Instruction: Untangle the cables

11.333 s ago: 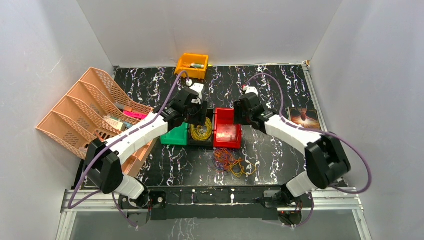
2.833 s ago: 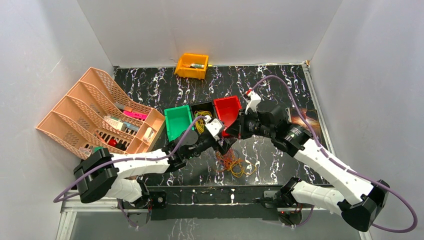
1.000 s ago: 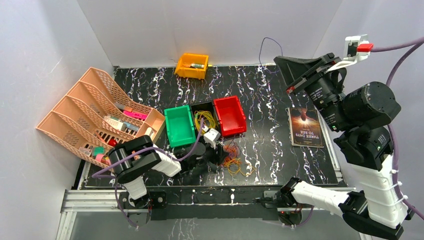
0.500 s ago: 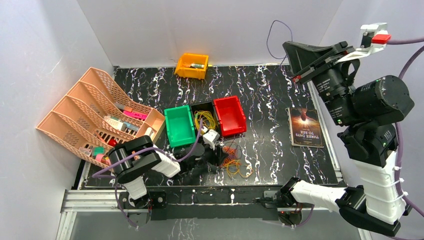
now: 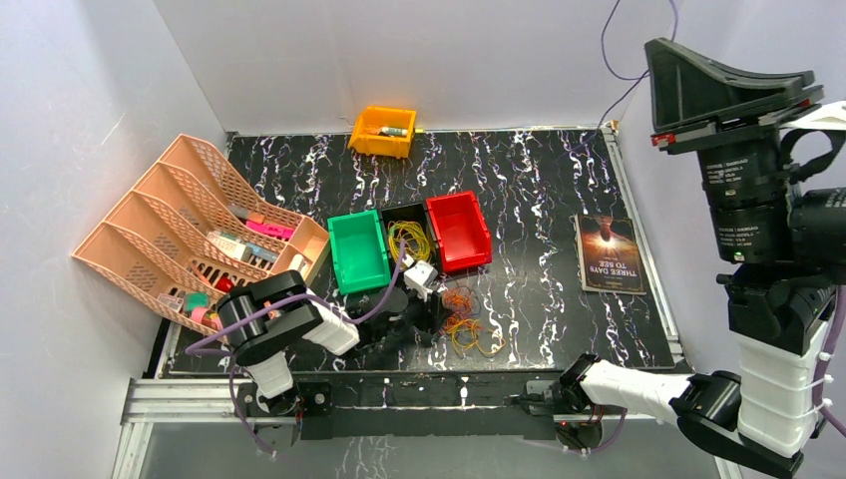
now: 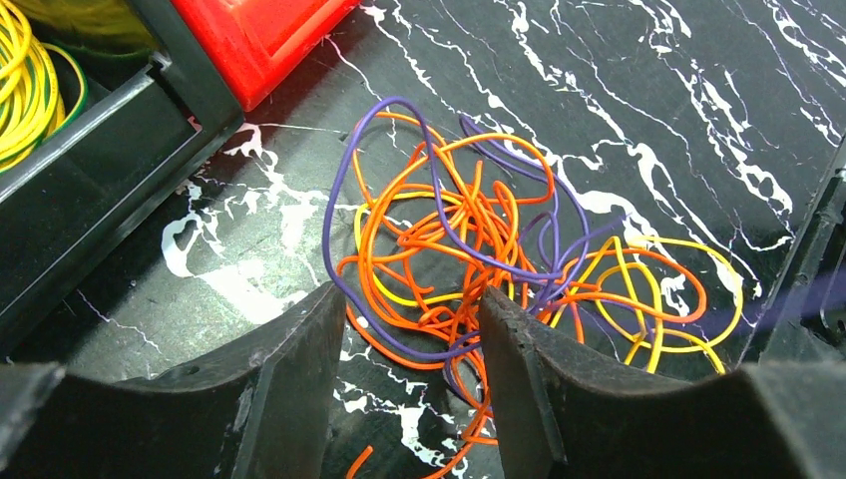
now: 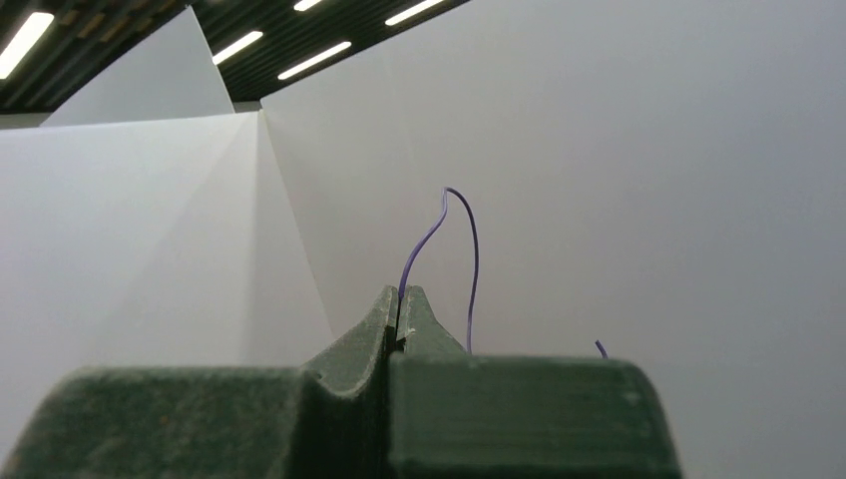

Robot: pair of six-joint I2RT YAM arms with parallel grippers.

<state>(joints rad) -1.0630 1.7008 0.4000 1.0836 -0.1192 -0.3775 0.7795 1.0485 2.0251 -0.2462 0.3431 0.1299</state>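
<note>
your left gripper [image 6: 409, 329] is down low on the table [image 5: 539, 190], jaws about half open, not gripping anything. its fingers [image 6: 284, 384] straddle the near edge of the tangle of cables [image 6: 489, 259]; a few orange and purple loops run between the two fingers, and whether the pads touch them you cannot tell. the tangle is a mix of orange, purple and yellow loops lying flat on the black marbled table, just in front of the red bin [image 6: 259, 35] and the black bin [image 6: 90, 170]. more yellow cables [image 6: 25, 70] sit coiled inside the black bin.

from above, the left gripper [image 5: 424, 317] is right beside the tangle [image 5: 464, 324], near the front edge. the green bin [image 5: 357, 249], black bin [image 5: 407, 238] and red bin [image 5: 459, 230] stand side by side just behind it.

your right gripper [image 7: 399, 319] is raised high in the air, clamped tight on one thin purple cable [image 7: 469, 259], which arcs up out of the closed tips. in the top view the right gripper [image 5: 660, 55] is up at the right wall, and the purple cable [image 5: 624, 95] hangs toward the far right corner of the table. you cannot tell whether it joins the tangle.
</note>
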